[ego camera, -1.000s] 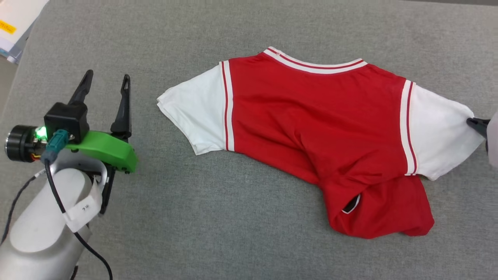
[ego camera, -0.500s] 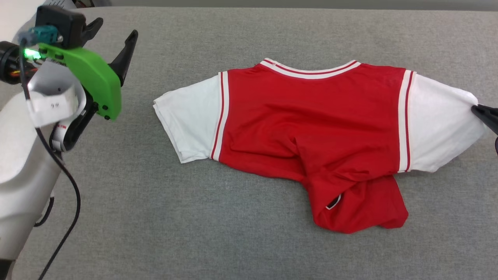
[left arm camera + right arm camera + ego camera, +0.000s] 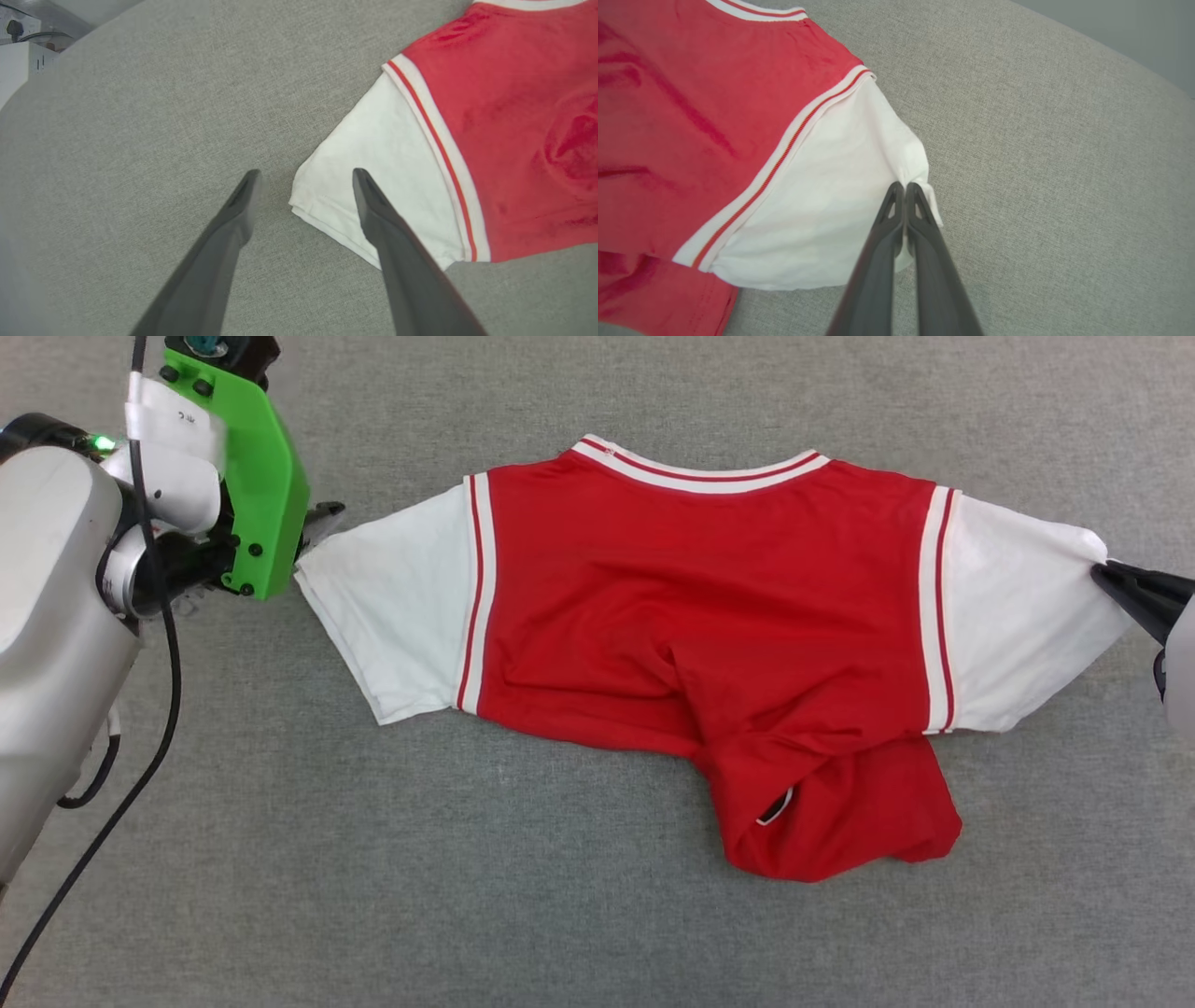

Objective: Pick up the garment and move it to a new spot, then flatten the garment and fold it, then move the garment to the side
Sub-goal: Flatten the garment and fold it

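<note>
Grey fabric table (image 3: 560, 915) carries one red shirt (image 3: 700, 597), spread flat at centre, hem bunched. Two white sleeves. Two claws: left claw (image 3: 306, 171) spread wide, fingers either side of left sleeve (image 3: 392, 607) corner; right claw (image 3: 904, 185) pressed together, pinching right sleeve (image 3: 1018, 616) edge.

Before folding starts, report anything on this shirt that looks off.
The shirt has its lower half bunched and twisted into a lump toward the robot's right, instead of lying flat.

Garment (image 3: 709, 616) lying spread on the table (image 3: 560, 933), left gripper (image 3: 307, 175) hovering at its left sleeve corner, right gripper (image 3: 904, 186) pinching its right sleeve tip.
</note>
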Available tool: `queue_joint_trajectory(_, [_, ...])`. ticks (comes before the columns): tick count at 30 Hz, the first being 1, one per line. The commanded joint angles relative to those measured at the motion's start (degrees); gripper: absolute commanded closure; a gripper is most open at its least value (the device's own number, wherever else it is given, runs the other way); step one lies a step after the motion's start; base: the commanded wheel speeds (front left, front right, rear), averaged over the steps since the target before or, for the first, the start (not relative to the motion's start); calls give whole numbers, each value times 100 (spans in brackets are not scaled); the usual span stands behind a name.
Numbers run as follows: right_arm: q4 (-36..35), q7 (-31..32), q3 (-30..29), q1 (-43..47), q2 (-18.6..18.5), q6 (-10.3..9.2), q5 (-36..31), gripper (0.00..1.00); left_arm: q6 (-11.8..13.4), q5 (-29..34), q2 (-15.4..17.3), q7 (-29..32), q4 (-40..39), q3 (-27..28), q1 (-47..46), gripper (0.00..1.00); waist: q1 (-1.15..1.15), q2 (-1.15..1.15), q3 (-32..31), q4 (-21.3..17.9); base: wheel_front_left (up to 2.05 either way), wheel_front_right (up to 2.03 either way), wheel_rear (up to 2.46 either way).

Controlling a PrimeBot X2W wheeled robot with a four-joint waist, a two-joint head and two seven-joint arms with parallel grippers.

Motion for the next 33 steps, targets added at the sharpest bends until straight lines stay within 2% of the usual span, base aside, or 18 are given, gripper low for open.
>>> queue_joint_trajectory(1, [-32, 1, 3, -115, 34, -4, -42, 100, -13, -126, 89, 109, 38, -89, -126, 0, 0, 33, 178, -121, 0, 0, 0])
queue_joint_trajectory(15, [11, -61, 133, -414, 110, -4, -79, 100, -15, -483, 249, 441, 478, -1128, 26, 0, 0, 33, 604, -284, 0, 0, 0])
queue_joint_trajectory(16, [21, -68, 147, -430, 115, -4, -79, 100, -15, -486, 262, 444, 466, -1218, 35, 33, 0, 33, 611, -287, 0, 0, 0])
queue_joint_trajectory(17, [38, -80, 168, -449, 125, -4, -79, 100, -15, -519, 275, 444, 456, -1312, 43, 100, 0, 33, 611, -287, 0, 0, 0])
queue_joint_trajectory(21, [124, -163, 271, -514, 164, -4, -89, 100, -15, -561, 310, 218, 452, -1536, -45, 100, 0, 33, 494, -245, 0, 0, 0])
queue_joint_trajectory(26, [321, -439, 322, -539, 146, -4, -153, 100, -15, -423, 358, -374, 307, -1831, -241, 100, 0, 33, 102, -116, 0, 0, 0])
queue_joint_trajectory(33, [481, -1002, 186, -555, 17, -4, -286, 100, -15, -300, 487, -1556, -136, -2004, -584, 100, 0, 33, -464, 98, 0, 0, 0])
